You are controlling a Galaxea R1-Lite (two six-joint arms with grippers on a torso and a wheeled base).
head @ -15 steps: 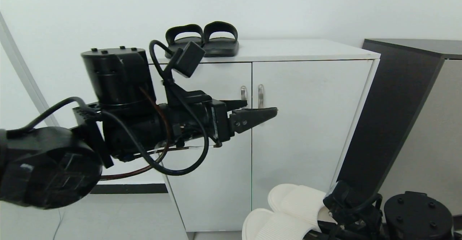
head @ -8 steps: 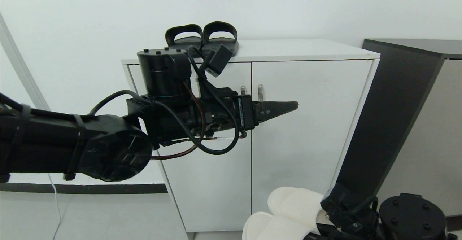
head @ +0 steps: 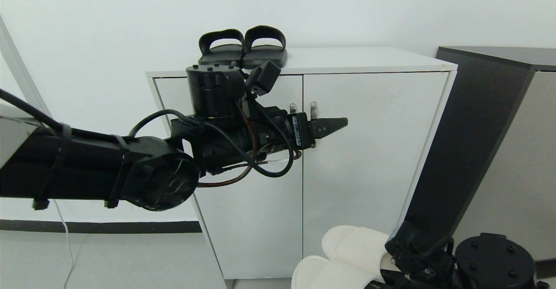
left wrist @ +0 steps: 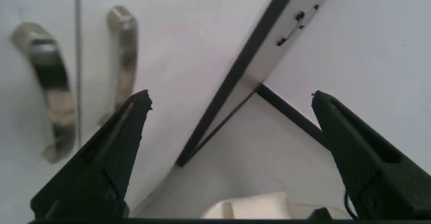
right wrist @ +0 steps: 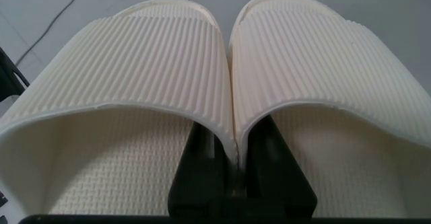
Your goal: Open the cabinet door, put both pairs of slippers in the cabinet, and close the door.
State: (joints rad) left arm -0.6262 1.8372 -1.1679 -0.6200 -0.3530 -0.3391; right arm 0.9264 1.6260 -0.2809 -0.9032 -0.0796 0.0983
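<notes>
The white cabinet [head: 369, 150] has both doors shut, with two metal handles [head: 313, 107] at the centre seam. A pair of black slippers [head: 243, 48] rests on its top, towards the left. My left gripper [head: 323, 124] is open at handle height just in front of the doors; in the left wrist view its fingertips [left wrist: 230, 97] stand wide apart beside the right door's handle [left wrist: 124, 59]. Low at the cabinet's foot, my right gripper [right wrist: 232, 173] is shut on the white slippers [right wrist: 161, 69], pinching their two touching inner walls. The same white slippers [head: 347, 254] sit bottom centre.
A tall dark grey unit [head: 478, 141] stands directly right of the cabinet. A white wall with a black baseboard [head: 130, 227] runs behind and to the left. Grey floor [head: 130, 263] lies open to the cabinet's left.
My left arm has stretched forward towards the cabinet, bringing its gripper up close to the door handles. The right gripper keeps the white slippers almost in place.
</notes>
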